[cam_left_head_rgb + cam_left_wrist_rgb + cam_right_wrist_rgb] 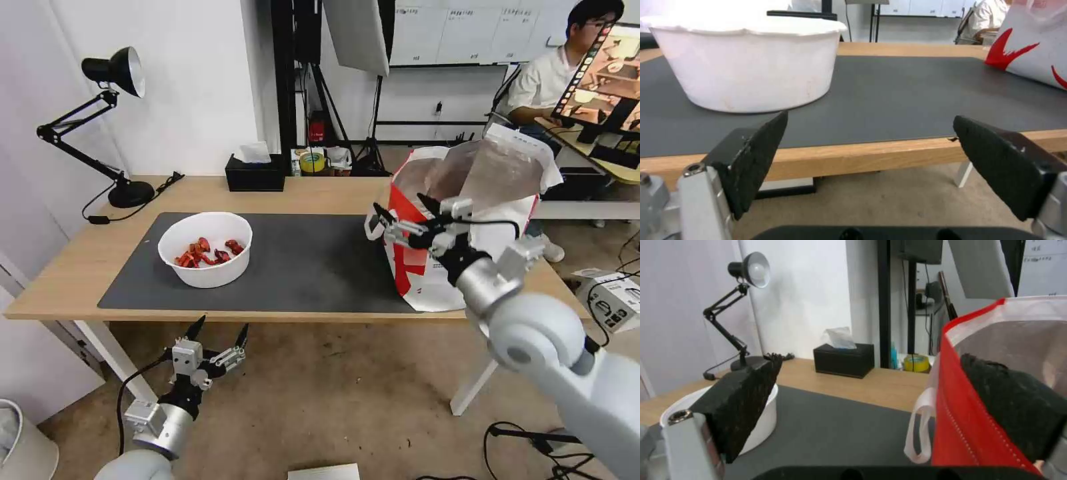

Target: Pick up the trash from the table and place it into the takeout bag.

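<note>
Head view: we see the white bowl (205,249) with red food scraps (208,253) sitting on the left part of the dark grey mat (307,260), which lies on the light wood counter (67,267). The takeout bag (467,227) stands upright at the right end of the mat, mouth open, silver lining showing.

Our right gripper (402,212) hangs at the bag's near-left upper edge, jaws released. In the right wrist view one pad (1009,406) sits inside the bag against the foil, and the other pad (742,400) stays outside, so the red front wall (969,426) runs between them. We see nothing held there. The white loop handle (918,426) droops just outside that wall.

Our left gripper (220,330) is short of the counter's front edge, in front of the bowl, jaws spread wide and empty. In the left wrist view the bowl (749,63) is beyond the pads, up on the mat and well apart from them, nearer to one pad (755,156) than to the other.

At the counter's back edge stand a black tissue box (255,173) and a black desk lamp (100,127).
</note>
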Robot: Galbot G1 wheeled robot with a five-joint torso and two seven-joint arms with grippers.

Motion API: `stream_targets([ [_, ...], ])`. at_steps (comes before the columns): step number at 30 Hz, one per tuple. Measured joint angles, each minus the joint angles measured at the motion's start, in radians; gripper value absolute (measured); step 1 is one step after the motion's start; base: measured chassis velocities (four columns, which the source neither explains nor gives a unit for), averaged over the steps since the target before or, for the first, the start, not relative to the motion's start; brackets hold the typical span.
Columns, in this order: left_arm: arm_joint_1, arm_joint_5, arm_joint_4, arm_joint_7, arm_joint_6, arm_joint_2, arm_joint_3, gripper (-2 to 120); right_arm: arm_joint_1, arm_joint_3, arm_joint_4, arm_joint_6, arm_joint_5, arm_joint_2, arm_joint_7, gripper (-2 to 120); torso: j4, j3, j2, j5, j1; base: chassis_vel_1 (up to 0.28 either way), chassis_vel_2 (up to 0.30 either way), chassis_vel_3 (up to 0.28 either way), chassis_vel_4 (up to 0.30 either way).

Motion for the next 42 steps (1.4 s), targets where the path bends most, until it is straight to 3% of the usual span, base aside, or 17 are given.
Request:
stream_targets([
  [13,0.007,0.0,-0.006,0.0,-0.002,-0.005,-0.003,100,-0.028,0.023,0.011,0.032,-0.014,-0.015,-0.022,100,0.0003,0.0,0.0,-0.0001,0.0,0.0,0.0,0.0,0.0],
  [21,0.006,0.002,-0.006,0.0,-0.003,-0.011,-0.001,100,-0.119,0.052,0.03,0.034,-0.057,-0.01,-0.023,100,0.0002,0.0,0.0,-0.0001,0.0,0.0,0.0,0.0,0.0],
  [42,0.008,0.003,-0.001,0.0,-0.008,-0.013,0.001,100,-0.525,0.079,0.016,0.175,-0.355,0.176,-0.021,100,0.0002,0.0,0.0,-0.0002,0.0,0.0,0.0,0.0,0.0],
])
